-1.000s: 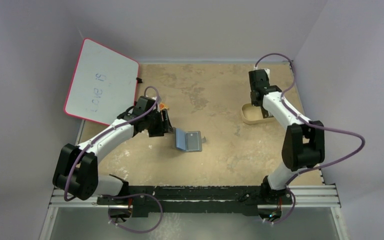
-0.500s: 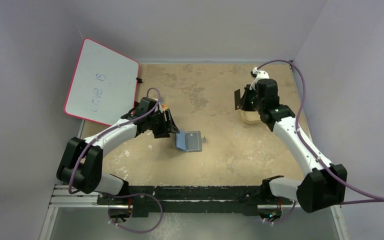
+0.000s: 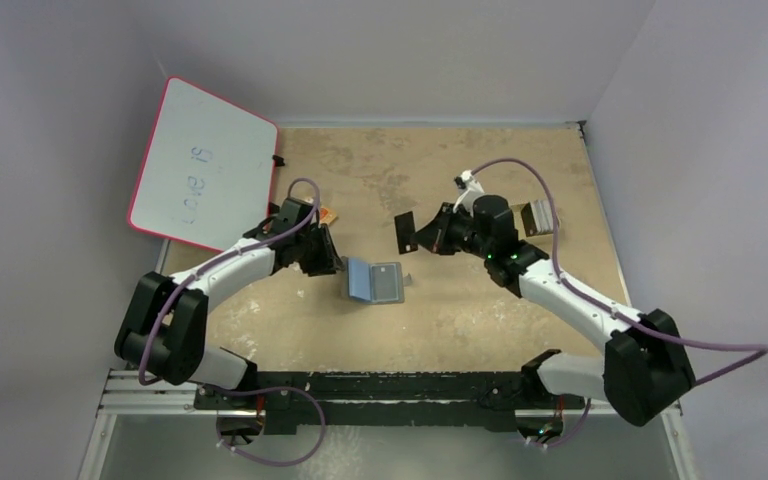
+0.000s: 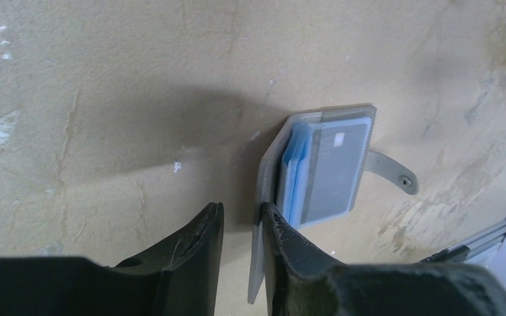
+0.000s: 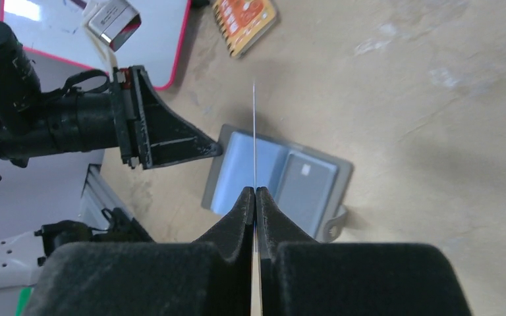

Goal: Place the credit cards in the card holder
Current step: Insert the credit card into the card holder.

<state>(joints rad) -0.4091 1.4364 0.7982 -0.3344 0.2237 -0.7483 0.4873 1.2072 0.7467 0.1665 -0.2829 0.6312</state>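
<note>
The right gripper (image 5: 255, 192), pressed together, is pinching one credit card (image 3: 405, 232) by its end, holding it in the air near the tab side of the open card holder (image 4: 333, 114). A second card (image 4: 326, 174) is sitting inside the holder. The held card is looking light, stiff and slick, so gripping one end is leaving the other free for the slot. The left gripper (image 4: 240, 212) is standing narrowly spread astride the holder's soft raised cover, probably the best hold for steadying it on the counter (image 4: 105, 99).

**Right gripper (image 5: 255, 192) pinching credit card (image 5: 255, 131) over open card holder (image 5: 234, 164)**

The card is standing edge-on between the closed fingers. Below, a grey card (image 5: 306, 184) is lying in the holder's right half, and the left gripper (image 5: 214, 150) is sitting at its left edge.
</note>
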